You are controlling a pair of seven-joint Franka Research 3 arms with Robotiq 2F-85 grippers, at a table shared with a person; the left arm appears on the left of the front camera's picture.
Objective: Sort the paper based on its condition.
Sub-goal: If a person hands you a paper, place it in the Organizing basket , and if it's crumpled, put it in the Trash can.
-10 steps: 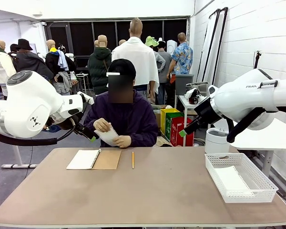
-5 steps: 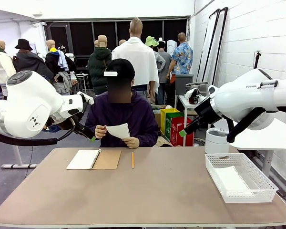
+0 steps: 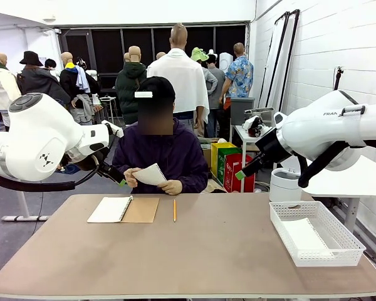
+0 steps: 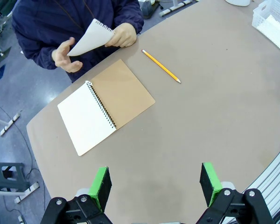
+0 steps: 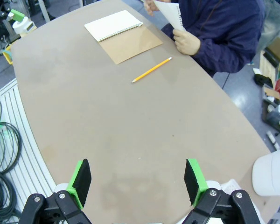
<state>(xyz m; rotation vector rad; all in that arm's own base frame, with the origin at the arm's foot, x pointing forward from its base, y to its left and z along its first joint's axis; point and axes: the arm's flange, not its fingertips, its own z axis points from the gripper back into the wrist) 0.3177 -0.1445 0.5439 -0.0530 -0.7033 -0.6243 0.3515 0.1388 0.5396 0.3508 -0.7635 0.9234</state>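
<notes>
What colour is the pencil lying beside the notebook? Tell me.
Yellow; the pencil shows best in the left wrist view.

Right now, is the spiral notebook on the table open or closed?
Open: the notebook lies flat, white page on one side of the spiral, brown cover spread on the other.

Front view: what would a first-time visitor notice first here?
A white left arm and a white right arm flank the brown table, the left gripper and right gripper open and empty above it. At the far side a person holds a thin white sheet of paper in both hands. On the table lie an open spiral notebook with brown cover, a yellow pencil and, at the robot's right, a white lattice plastic basket.
</notes>
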